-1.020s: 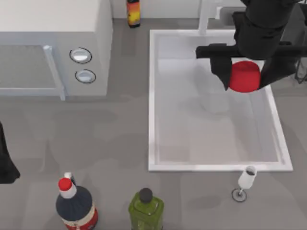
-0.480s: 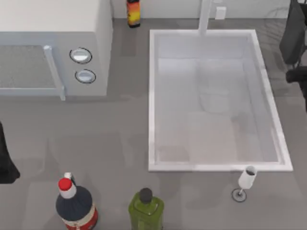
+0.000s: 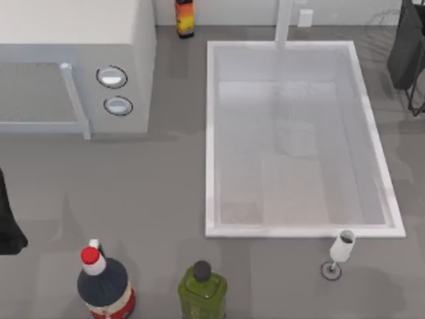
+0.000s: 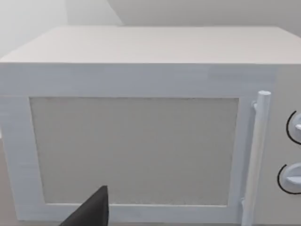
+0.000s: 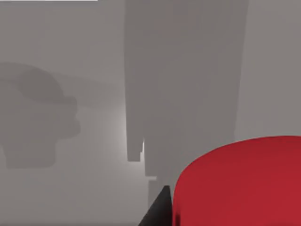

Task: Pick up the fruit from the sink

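Your right pincer (image 5: 162,209) is carrying the fruit (image 5: 240,181) pressed against its dark fingertip, above bare grey table, though you cannot tell how wide the fingers are standing. The sink (image 3: 211,133) is lying right of the microwave (image 3: 73,40). Your left arm (image 3: 8,219) is sitting parked at the table's left edge.

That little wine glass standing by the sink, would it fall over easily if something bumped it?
Probably yes. The glass stands upright on a thin stem over a small round foot, so a sideways nudge would likely tip it. Once down, its rounded bowl might roll. It stands just off the sink rim, and it looks fragile enough to break.
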Motion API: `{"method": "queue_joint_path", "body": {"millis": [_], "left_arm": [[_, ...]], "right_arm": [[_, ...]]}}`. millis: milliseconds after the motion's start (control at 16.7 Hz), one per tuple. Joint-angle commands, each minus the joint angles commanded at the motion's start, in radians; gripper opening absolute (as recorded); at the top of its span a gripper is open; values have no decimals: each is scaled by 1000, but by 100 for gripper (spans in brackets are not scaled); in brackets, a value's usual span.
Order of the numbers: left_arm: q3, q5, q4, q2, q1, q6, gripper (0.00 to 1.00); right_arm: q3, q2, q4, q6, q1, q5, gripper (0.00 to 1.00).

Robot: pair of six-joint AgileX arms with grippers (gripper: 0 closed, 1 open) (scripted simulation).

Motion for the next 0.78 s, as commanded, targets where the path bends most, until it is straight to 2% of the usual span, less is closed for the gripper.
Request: {"method": "queue_joint_path", "body": {"millis": [360,780], "left_arm": [[0,0,0,0,0,0,100],[0,0,0,0,0,0,100]], "right_arm": [[-36,10,37,3,5,1,0],[-306,68,389,7,6,0,0]]}}
